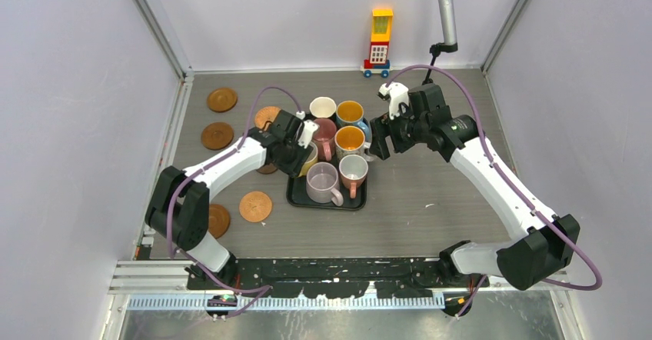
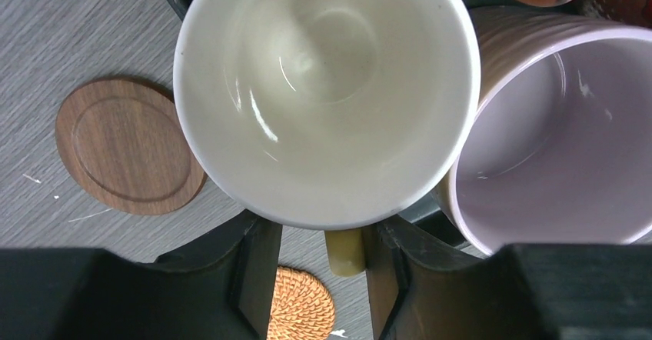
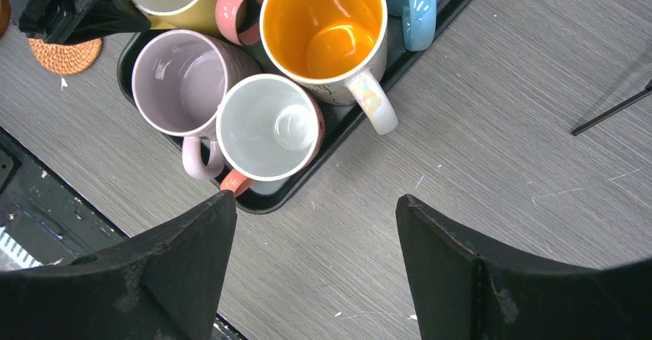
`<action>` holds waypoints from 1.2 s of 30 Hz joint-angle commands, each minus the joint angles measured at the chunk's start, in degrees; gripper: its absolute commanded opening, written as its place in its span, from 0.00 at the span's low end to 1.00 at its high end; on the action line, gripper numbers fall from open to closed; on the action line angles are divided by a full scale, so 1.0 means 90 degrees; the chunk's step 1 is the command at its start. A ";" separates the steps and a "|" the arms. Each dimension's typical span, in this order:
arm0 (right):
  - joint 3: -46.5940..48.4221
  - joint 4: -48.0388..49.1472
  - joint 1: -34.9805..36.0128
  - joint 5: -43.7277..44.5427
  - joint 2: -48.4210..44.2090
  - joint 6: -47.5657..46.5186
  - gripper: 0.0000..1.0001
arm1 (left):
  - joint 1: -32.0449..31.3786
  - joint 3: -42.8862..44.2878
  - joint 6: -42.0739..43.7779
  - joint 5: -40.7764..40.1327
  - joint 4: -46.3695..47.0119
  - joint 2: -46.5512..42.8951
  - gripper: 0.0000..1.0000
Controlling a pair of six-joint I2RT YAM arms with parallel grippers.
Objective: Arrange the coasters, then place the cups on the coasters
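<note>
Several cups stand packed on a black tray [image 1: 327, 201]. My left gripper [image 1: 304, 149] hangs over the pale yellow cup [image 2: 323, 86] at the tray's left edge. Its jaws [image 2: 323, 232] straddle that cup's handle [image 2: 344, 251]: the right finger touches it, the left finger stands a gap away. A lilac cup [image 2: 553, 132] crowds it on the right. My right gripper [image 1: 380, 144] hovers open to the right of the tray [image 3: 307, 171], fingers [image 3: 315, 198] empty over bare table, near the salmon cup [image 3: 269, 128]. Coasters lie left of the tray: wooden ones [image 1: 221, 99] [image 1: 217, 135] [image 2: 123, 148] and a woven one [image 2: 304, 305].
A yellow-red toy block tower [image 1: 379, 41] stands at the back wall, and a grey pole [image 1: 444, 9] hangs down to its right. More coasters [image 1: 255, 206] [image 1: 218, 220] lie near the left arm's base. White walls close in the left and right sides.
</note>
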 commanded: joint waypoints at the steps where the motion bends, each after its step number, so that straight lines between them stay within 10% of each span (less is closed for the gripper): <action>1: 0.0267 0.0033 -0.0019 -0.0013 -0.0244 0.0035 0.81 | 0.0023 -0.0111 0.0117 0.0040 0.0599 -0.0029 0.44; 12: 0.0279 -0.0026 -0.0019 -0.0016 -0.0245 0.0044 0.81 | 0.0022 -0.0403 0.0122 0.0082 0.0948 -0.0132 0.36; 24: 0.0319 -0.0056 -0.0024 -0.0014 -0.0258 0.0036 0.81 | 0.0023 -0.0406 -0.0017 0.0065 0.0603 -0.0675 0.00; 36: 0.0280 -0.0013 -0.0025 -0.0033 -0.0263 0.0011 0.81 | 0.0088 -0.0426 0.0042 -0.0073 0.0447 -0.1534 0.00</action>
